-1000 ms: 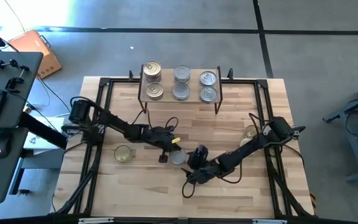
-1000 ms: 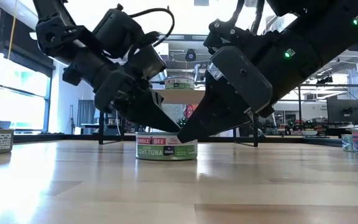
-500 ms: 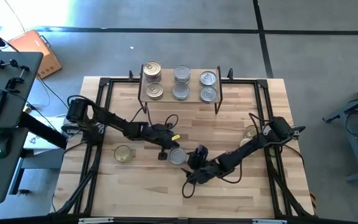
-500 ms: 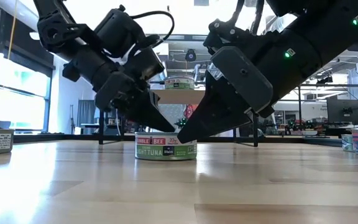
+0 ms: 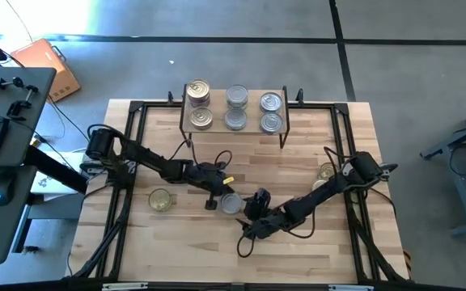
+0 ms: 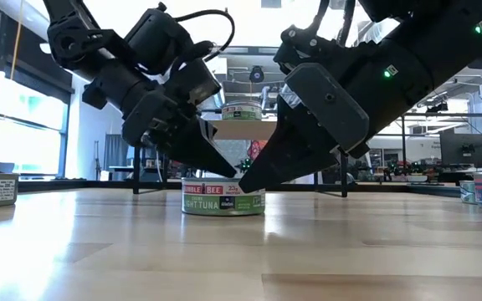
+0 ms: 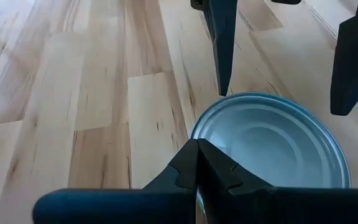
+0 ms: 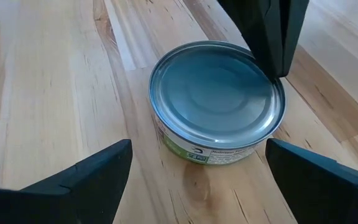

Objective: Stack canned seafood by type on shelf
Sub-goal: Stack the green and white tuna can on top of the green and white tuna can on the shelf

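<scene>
A tuna tin (image 5: pixel 231 204) with a plain silvery lid (image 8: pixel 213 87) and a green label stands upright on the table's middle. My left gripper (image 5: pixel 222 197) is shut, its tips (image 7: pixel 197 144) at the tin's rim on the far side. My right gripper (image 8: pixel 199 146) is open, and its two fingers (image 8: pixel 86 177) stand wide on either side of the tin without touching it. The shelf (image 5: pixel 253 113) stands at the far edge with several tins (image 5: pixel 199 118) on its wooden top. My left gripper meets the tin's top rim (image 8: pixel 273 76) with its shut fingertips (image 6: pixel 231 171). The fingers slant down from the table's left. The tin stands flat on the table. Whether the tips rest on the rim or only hover at it, I cannot tell.
One loose tin (image 5: pixel 160 200) sits on the table at the left, another (image 5: pixel 326 171) at the right beside the right arm. A black frame (image 5: pixel 136 109) borders the tabletop. Bare wood lies along the near edge.
</scene>
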You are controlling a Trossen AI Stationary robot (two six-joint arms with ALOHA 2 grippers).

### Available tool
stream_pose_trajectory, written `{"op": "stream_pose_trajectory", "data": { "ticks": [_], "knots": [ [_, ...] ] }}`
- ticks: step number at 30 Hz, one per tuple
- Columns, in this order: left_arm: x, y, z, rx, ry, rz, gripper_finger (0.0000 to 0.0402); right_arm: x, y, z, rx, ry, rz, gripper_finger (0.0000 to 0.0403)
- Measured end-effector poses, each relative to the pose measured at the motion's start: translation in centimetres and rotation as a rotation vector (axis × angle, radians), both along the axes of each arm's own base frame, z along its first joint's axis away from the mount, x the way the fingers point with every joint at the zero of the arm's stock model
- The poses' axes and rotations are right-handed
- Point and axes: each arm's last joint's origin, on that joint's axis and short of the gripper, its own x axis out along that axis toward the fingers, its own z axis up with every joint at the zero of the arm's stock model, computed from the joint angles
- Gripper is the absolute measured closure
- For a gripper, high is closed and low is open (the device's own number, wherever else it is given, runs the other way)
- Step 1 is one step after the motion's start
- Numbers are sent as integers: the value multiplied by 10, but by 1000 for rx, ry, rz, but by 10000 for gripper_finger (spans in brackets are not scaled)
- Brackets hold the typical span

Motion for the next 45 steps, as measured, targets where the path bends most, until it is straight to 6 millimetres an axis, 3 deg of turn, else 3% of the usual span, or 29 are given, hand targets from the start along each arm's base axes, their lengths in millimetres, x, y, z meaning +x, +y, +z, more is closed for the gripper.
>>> {"op": "stream_pose_trajectory", "data": {
  "ticks": [9,17,22,37,45],
  "knots": [
    [1,2,-5,0,17,6,402,0,1,0,-28,4,21,41],
    [3,7,-16,-7,35,23,402,3,17,18,-276,61,119,41],
    [3,7,-16,-8,41,24,402,10,13,23,-418,173,324,41],
    [1,20,-19,-59,64,15,402,21,-6,3,-657,332,488,43],
    [1,22,-21,-61,68,22,402,23,-9,2,-716,338,476,83]
  ]
}}
